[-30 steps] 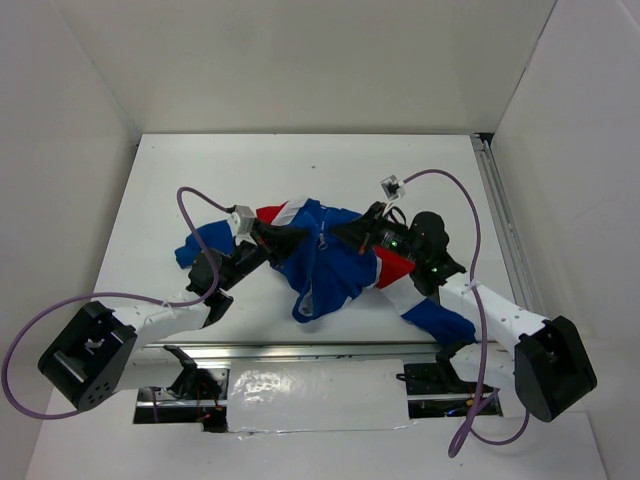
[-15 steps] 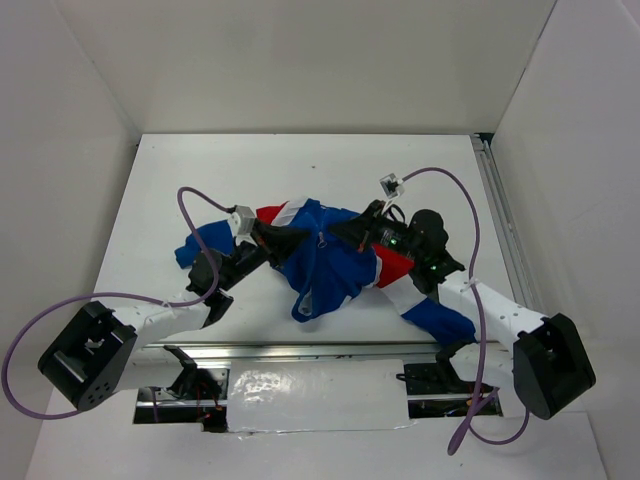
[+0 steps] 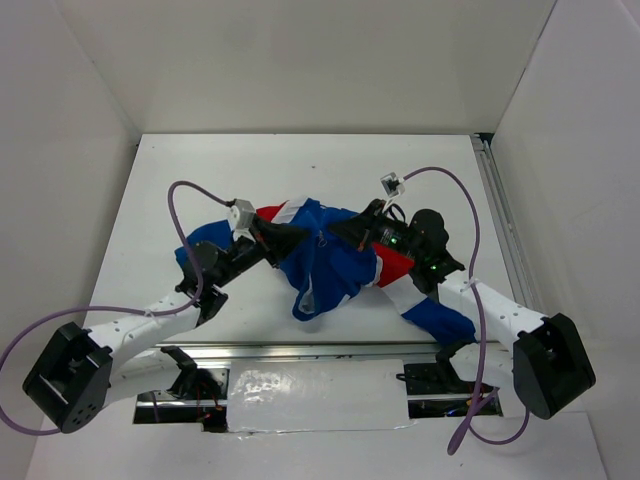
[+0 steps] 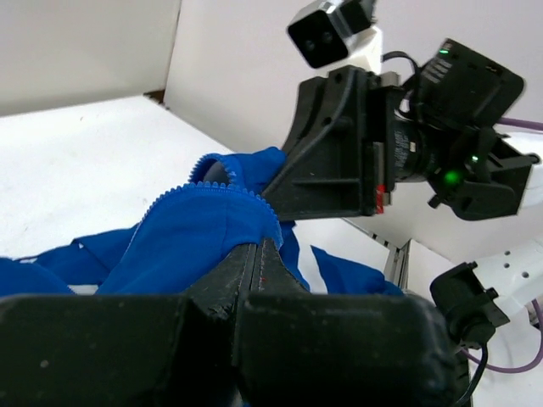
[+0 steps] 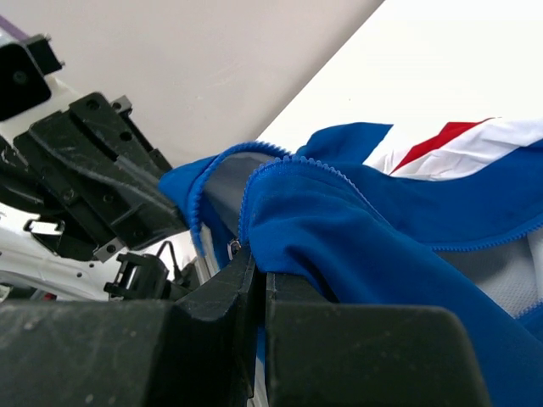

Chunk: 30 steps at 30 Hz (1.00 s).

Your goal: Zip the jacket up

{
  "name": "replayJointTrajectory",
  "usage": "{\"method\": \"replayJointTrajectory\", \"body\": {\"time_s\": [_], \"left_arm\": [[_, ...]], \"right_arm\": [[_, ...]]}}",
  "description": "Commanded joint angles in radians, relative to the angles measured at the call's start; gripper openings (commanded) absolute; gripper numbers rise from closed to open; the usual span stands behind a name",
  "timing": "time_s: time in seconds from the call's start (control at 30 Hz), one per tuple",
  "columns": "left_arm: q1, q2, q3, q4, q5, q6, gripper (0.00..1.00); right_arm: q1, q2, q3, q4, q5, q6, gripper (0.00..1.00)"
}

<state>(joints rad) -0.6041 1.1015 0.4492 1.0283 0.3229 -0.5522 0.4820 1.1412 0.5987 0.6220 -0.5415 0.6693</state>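
Alignment of the two front edges is judged to be the step in hand, since no closed part of the zipper is seen. The jacket (image 3: 335, 265) is found crumpled on the table (image 3: 300, 165), a little toward 6 o'clock from the table's middle.

The left gripper (image 3: 293, 236) is placed at about 10 o'clock of the jacket. Its fingers are pressed together on a fold of blue cloth just below a toothed edge (image 4: 204, 188). The right gripper (image 3: 343, 229) is placed at about 12 o'clock of the jacket, and its fingers are likewise pinched on blue cloth under the other toothed edge. A small metal piece (image 5: 232, 247) is seen just beside the right fingers. It may be the slider or the end pin, but this cannot be told.

For the next move, the two lower ends of the zipper should be brought to touch and kept parallel, and the cloth must be held tight. The pin must be guided into the slider before any pull is made.

The long axis of the jacket is laid from about 10 o'clock to 4 o'clock, with one sleeve at each end. Which way the collar points cannot be told, because the body is bunched up.
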Motion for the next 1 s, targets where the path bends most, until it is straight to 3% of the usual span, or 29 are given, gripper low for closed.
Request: {"method": "replayJointTrajectory", "body": {"time_s": [0.0, 0.3, 0.97], "left_arm": [[-0.005, -0.015, 0.071, -0.125, -0.028, 0.018, 0.0], [-0.005, -0.012, 0.069, -0.08, -0.156, -0.003, 0.0], [-0.005, 0.015, 0.034, 0.061, -0.067, -0.02, 0.0]], "right_arm": [[0.004, -0.021, 0.046, 0.036, -0.02, 0.009, 0.0], [0.004, -0.05, 0.023, -0.007, -0.017, -0.023, 0.0], [0.004, -0.006, 0.067, -0.025, -0.012, -0.007, 0.0]]}}
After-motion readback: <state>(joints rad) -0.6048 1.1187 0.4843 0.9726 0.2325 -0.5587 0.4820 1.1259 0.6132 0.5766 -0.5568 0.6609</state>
